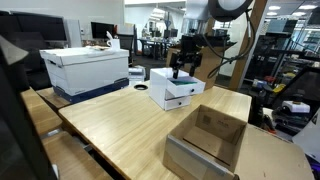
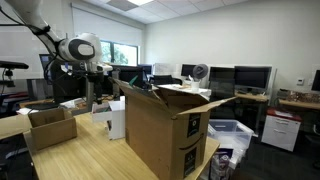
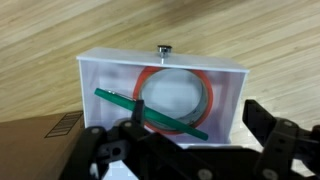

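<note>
White drawer unit (image 1: 172,92) on wooden table (image 1: 110,125); its drawer (image 3: 100,75) stands open with orange tape roll (image 3: 176,72) and green pen (image 3: 150,112) inside. Gripper (image 1: 180,68) hovers directly above, jaws wide, empty. Judged: approach stage. A pick calls for straight descent, fingers straddling the pen.

Open-plan office laboratory. A pale wooden table (image 1: 120,125) with visible grain fills the foreground in both exterior views; behind it, rows of desks (image 1: 150,45) recede under ceiling lights (image 1: 158,12). In an exterior view a plain white wall (image 2: 230,35) meets a bright window (image 2: 125,55) — the daylight source — and dark monitors (image 2: 252,76) line a side desk (image 2: 300,100). Dark shelving (image 1: 290,60) stands at the room's edge.
</note>
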Controlling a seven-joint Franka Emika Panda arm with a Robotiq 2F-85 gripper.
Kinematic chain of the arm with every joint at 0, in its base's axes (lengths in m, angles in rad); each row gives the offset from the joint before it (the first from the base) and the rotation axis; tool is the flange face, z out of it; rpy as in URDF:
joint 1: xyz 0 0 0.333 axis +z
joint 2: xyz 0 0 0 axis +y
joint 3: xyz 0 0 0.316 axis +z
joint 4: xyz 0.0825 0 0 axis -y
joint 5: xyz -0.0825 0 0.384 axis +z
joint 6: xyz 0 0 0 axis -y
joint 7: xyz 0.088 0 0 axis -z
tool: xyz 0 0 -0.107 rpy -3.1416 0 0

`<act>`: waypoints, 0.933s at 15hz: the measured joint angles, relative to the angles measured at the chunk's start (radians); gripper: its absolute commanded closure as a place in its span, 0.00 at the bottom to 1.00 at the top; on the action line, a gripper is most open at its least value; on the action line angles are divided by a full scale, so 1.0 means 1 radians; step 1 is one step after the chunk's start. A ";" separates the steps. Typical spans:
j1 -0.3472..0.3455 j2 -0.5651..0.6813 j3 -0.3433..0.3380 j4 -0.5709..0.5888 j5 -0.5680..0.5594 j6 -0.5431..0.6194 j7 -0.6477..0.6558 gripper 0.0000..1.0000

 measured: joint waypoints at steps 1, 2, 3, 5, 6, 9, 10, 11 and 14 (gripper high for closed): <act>0.000 0.006 0.000 0.000 0.000 0.002 -0.001 0.00; 0.000 0.010 0.000 0.000 0.000 0.004 -0.002 0.00; 0.000 0.015 0.000 0.000 -0.001 0.007 -0.002 0.00; 0.000 0.026 0.000 0.001 -0.002 0.011 -0.003 0.00; 0.001 0.032 0.000 0.002 -0.005 0.014 -0.003 0.00; 0.004 0.044 0.002 0.006 -0.005 0.013 -0.034 0.00; 0.005 0.048 0.004 0.007 -0.005 0.012 -0.051 0.00; 0.008 0.051 0.005 0.009 -0.005 0.011 -0.071 0.00; 0.020 0.053 0.014 0.016 -0.005 0.008 -0.113 0.00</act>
